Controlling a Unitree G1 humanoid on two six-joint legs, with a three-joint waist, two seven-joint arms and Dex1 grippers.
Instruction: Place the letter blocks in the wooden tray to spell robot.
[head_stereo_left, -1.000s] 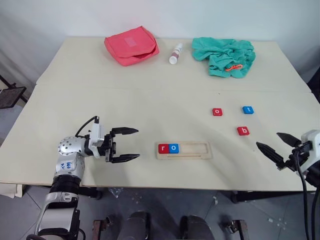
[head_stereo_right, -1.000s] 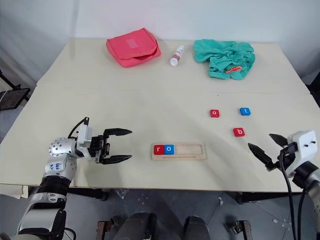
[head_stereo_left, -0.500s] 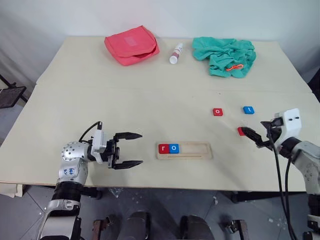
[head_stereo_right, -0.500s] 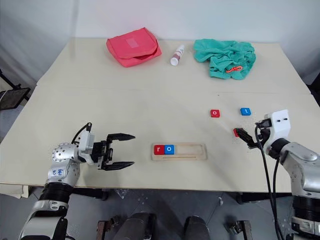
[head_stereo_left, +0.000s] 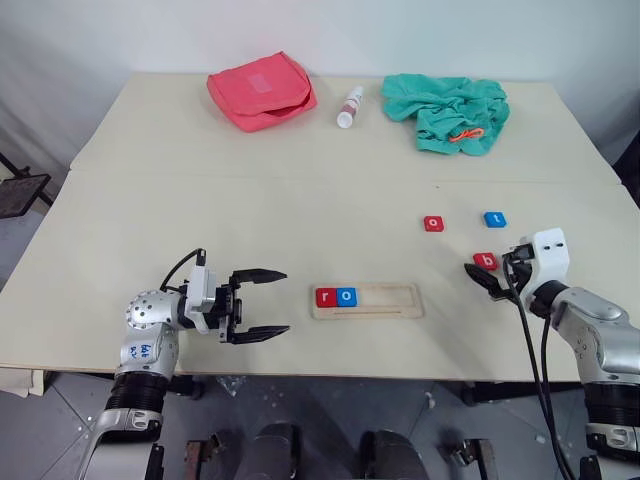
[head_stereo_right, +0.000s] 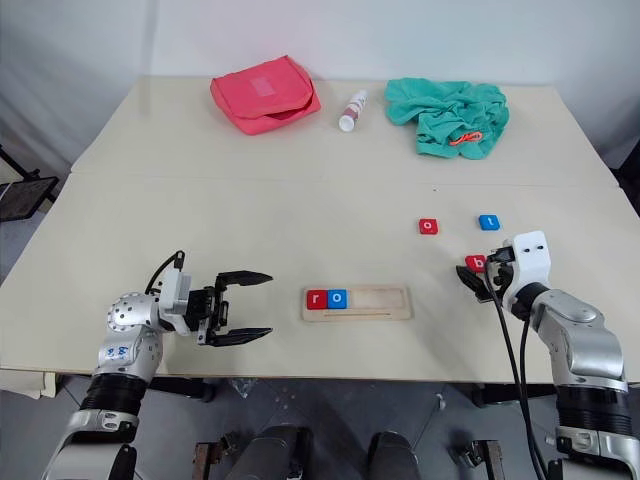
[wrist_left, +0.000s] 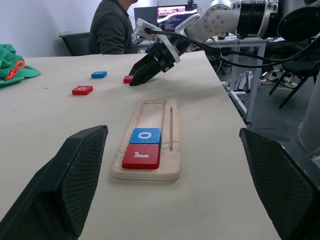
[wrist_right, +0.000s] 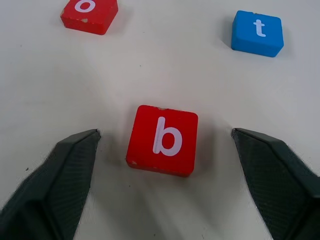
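With r and o seated in the tray (head_stereo_left: 366, 299), the right gripper (wrist_right: 162, 150) straddles the red b (wrist_right: 163, 139) on the table, jaws wide; next, close and lift.

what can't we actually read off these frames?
- Whether the right claw touches the red b block: right wrist view shows a gap on both sides; in the head views the claw covers the block's edge.
- Bottle label: too small in the head views.
- Pink pouch contents: closed.
- Orange item: half buried in the green cloth.
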